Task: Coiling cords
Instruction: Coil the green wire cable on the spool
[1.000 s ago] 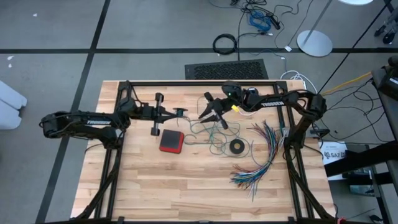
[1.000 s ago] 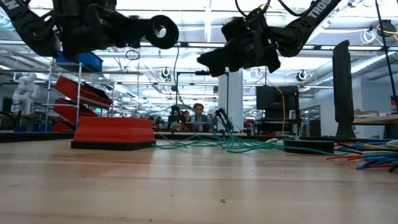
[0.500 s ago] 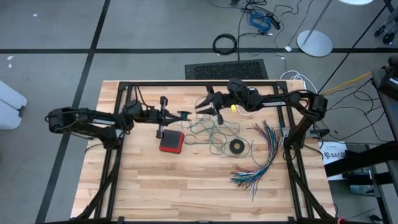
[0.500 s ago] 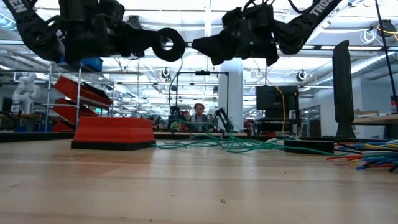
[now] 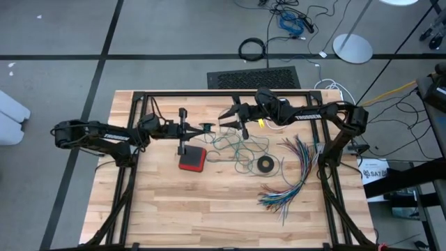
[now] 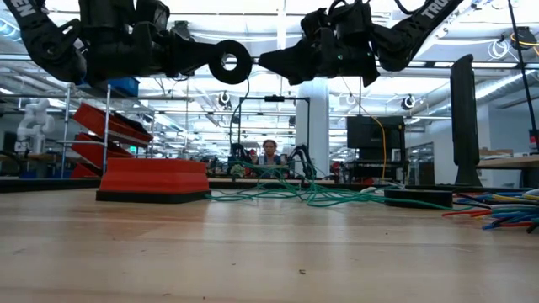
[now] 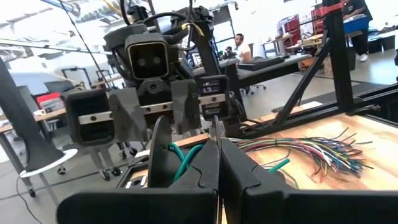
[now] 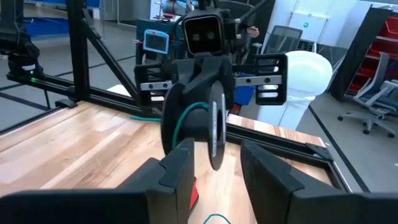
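If you count what's on the pale wooden plank surface (image 5: 174, 209), there's one flat red square pad (image 5: 192, 159), one small black tape-like ring (image 5: 265, 164), one fanned bundle of multicoloured wires (image 5: 296, 174) and one thin teal-green cord (image 5: 240, 150) in a loose tangle between pad and ring. The left hand (image 5: 207, 127) is clenched on the rim of a black spool wound with that cord, up off the wood, with the rest trailing just beside it. The right hand (image 5: 228, 118) faces it close by, fingers released and gripping nothing.
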Robot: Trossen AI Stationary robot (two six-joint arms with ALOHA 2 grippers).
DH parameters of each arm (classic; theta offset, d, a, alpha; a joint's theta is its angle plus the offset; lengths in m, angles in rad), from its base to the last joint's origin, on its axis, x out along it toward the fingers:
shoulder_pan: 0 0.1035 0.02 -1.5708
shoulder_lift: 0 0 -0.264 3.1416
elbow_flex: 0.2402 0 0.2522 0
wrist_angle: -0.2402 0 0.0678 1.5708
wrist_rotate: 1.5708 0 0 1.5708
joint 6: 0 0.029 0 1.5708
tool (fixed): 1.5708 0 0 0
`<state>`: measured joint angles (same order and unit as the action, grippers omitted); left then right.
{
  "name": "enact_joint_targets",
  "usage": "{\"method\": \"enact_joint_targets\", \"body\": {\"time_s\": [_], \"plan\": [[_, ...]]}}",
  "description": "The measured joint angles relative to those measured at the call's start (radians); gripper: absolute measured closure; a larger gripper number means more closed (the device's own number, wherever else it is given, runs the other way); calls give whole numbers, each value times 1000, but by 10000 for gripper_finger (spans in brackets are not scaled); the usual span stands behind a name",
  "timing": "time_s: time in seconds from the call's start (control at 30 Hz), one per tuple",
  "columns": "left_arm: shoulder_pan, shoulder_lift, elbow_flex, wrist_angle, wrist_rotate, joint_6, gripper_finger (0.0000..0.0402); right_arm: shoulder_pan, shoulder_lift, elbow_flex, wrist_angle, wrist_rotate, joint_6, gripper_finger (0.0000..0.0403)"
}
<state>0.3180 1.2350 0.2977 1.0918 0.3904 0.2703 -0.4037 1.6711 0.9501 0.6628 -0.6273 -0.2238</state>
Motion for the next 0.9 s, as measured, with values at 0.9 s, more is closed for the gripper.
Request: {"method": "enact_joint_targets", "body": {"time_s": [0.9], "plan": [[-6, 0, 0, -2, -101, -54, 392, 53, 0, 0, 90, 46, 111, 287]]}}
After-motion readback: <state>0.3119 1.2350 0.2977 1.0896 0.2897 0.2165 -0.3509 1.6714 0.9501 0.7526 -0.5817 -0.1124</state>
